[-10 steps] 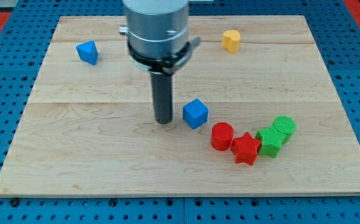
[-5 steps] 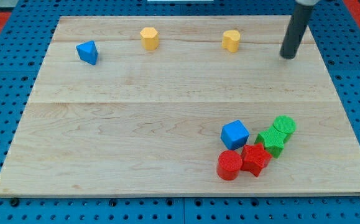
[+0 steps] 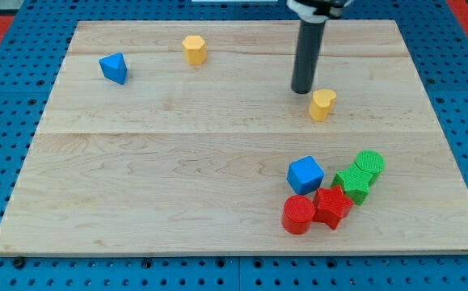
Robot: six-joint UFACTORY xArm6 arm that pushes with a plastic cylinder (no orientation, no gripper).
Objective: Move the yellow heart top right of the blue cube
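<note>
Scanning from the view's left: blue triangular block [image 3: 114,68] sits far up-left on the desk [image 3: 153,178], yellow hexagonal block [image 3: 194,49] near the top edge, both well clear of the work. No jaws on this rig, just the rod, so nothing is held. My tip [image 3: 301,90] sits just up-left of the yellow heart [image 3: 322,104], close enough that I can't tell if it's touching. The heart lies above the blue cube [image 3: 305,175], only slightly to its right and well apart from it. The cube touches the red cylinder [image 3: 298,214] and red star [image 3: 331,206]; green blocks [image 3: 361,175] sit on its right. My read: the heart needs to go down and a bit right, into the gap above the green blocks. To do it well, keep the tip behind the heart's centre on the up-left side, push slowly along that diagonal, and correct early if it spins off the rounded lobes. Stop short so it doesn't bump the cube or the green pair and shift the reference.
</note>
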